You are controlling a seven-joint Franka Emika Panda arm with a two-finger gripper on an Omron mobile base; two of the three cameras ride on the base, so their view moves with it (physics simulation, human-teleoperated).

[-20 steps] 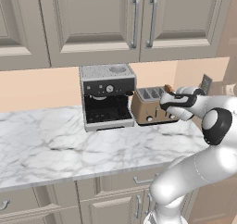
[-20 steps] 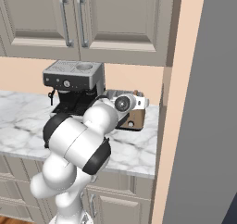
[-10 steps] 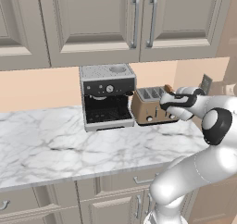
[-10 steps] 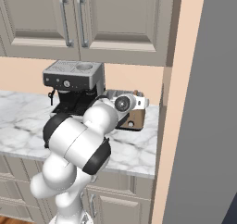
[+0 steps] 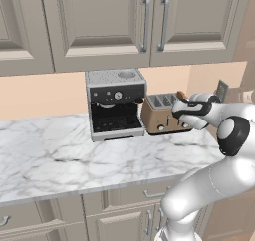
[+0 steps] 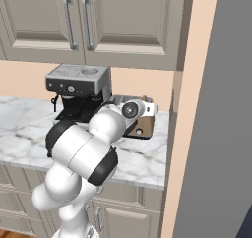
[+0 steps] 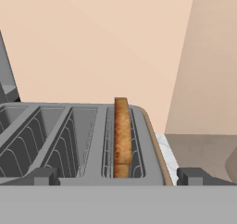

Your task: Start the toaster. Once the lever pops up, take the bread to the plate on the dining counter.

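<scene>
The bread (image 7: 122, 135) stood upright in the toaster's (image 5: 162, 114) rightmost slot, right of the coffee machine (image 5: 116, 103). The end effector (image 7: 118, 176) hovered in front, jaws wide apart, empty. Recommended: centre both fingers astride the slice before closing.

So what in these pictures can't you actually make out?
- The bronze-brown metal toaster: its lever isn't visible in any view. In the right base view the white arm covers most of it; in the left base view the claw hides its right end.
- The brown-crusted bread slice: its lower part sits hidden down inside the slot in the hand view.
- The black-and-silver coffee machine: the arm covers its lower front in the right base view.
</scene>
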